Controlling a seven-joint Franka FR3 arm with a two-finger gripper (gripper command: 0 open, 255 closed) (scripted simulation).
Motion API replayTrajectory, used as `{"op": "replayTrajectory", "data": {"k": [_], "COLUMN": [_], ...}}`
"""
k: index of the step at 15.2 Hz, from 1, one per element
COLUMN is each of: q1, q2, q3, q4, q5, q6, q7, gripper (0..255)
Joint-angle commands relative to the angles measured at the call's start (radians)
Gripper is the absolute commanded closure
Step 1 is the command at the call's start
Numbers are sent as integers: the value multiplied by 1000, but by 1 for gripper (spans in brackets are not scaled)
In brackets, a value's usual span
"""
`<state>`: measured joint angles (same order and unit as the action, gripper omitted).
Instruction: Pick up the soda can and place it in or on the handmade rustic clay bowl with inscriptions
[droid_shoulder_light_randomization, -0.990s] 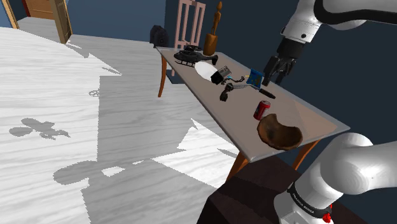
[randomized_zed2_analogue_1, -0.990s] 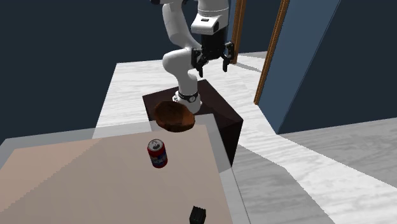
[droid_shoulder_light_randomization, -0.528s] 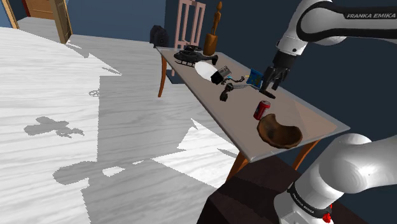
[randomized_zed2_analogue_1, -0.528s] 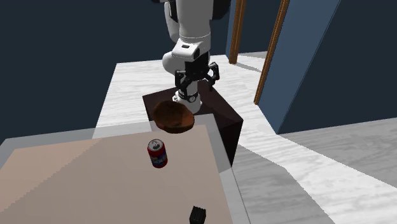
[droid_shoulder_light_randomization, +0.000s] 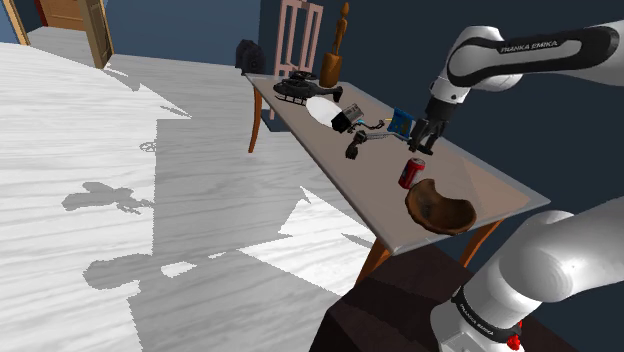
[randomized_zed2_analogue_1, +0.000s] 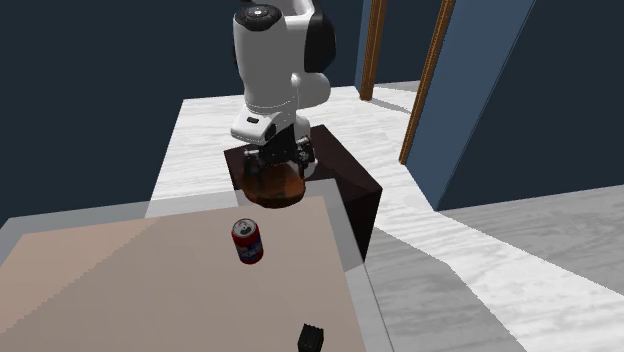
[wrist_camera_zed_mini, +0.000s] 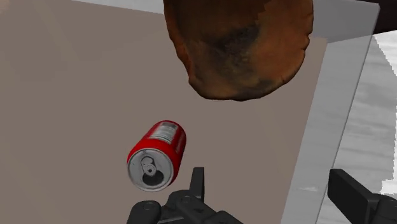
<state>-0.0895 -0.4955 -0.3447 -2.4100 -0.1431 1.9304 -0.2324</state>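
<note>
Red soda can (wrist_camera_zed_mini: 157, 156) is standing on the tabletop (wrist_camera_zed_mini: 63, 95) near the brown clay bowl (wrist_camera_zed_mini: 238, 44); black fingers (wrist_camera_zed_mini: 198, 183) are hovering apart above, gripping nothing.

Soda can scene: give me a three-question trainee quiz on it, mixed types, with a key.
1. True or false: the upright red soda can stands on the beige tabletop, apart from the rough brown clay bowl.
2. The black fingers are: A open; B shut on the can; C shut on nothing.
3. Fill in: the bowl holds ____.
Key: 1 true; 2 A; 3 nothing.
</note>
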Motion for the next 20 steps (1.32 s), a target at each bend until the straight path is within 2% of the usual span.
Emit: {"op": "replayTrajectory", "data": {"k": [1,5,9,17,20], "q1": [-4,-8,-11,-11,-11], "q2": [59,190,337,410,410], "q3": [-36,-109,-175,-191,-191], "q4": [15,62,128,81,81], "q5": [-4,9,56,92,92], "q6": [45,126,197,310,310], "q7": [-40,-129,-230,-265,-265], "gripper": [0,0,0,0,0]}}
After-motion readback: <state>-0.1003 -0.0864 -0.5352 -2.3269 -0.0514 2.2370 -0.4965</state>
